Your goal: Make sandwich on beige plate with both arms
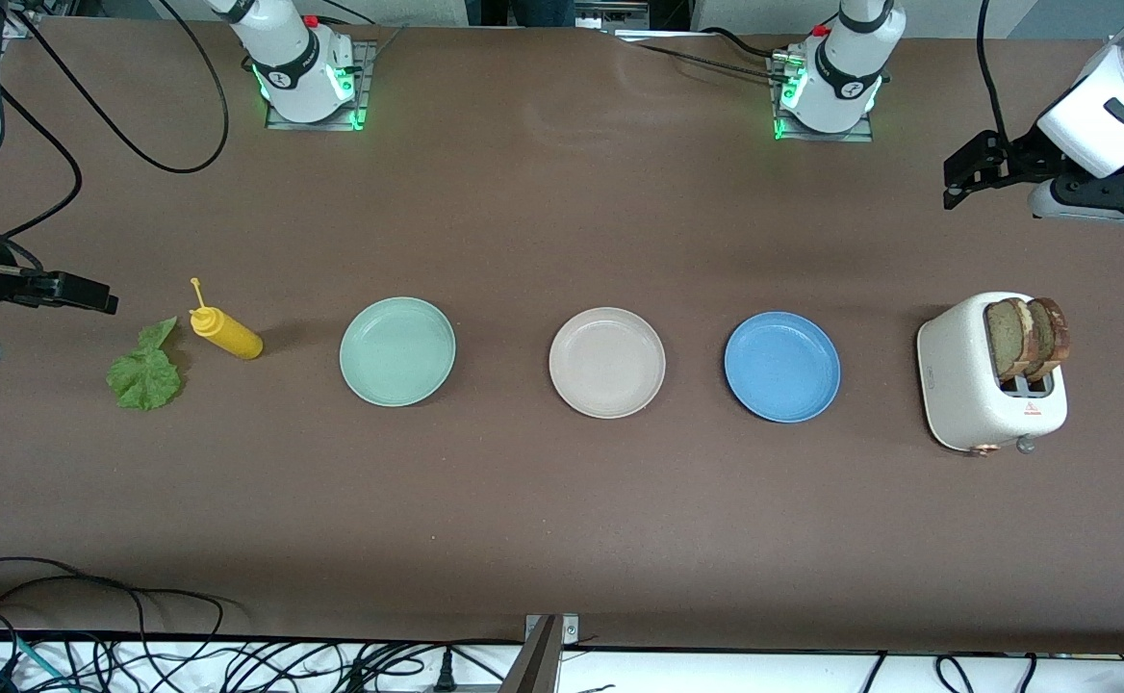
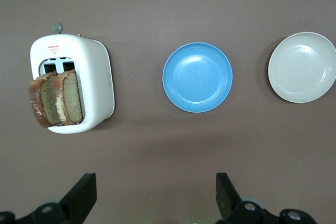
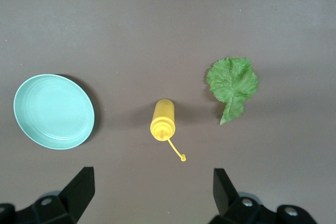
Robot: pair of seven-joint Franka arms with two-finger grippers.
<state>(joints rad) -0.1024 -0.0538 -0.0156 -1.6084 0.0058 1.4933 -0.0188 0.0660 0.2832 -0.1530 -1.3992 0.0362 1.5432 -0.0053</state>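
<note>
The beige plate lies bare in the middle of the table, and its edge shows in the left wrist view. Two brown bread slices stand upright in the white toaster at the left arm's end, also seen from the left wrist. A green lettuce leaf lies flat at the right arm's end. My left gripper hangs open over bare table beside the toaster. Over bare table beside the lettuce, my right gripper is also open and holds nothing.
A mint-green plate and a blue plate flank the beige one in a row. A yellow squeeze bottle stands upright between the lettuce and the mint-green plate. Cables run along the table edge nearest the front camera.
</note>
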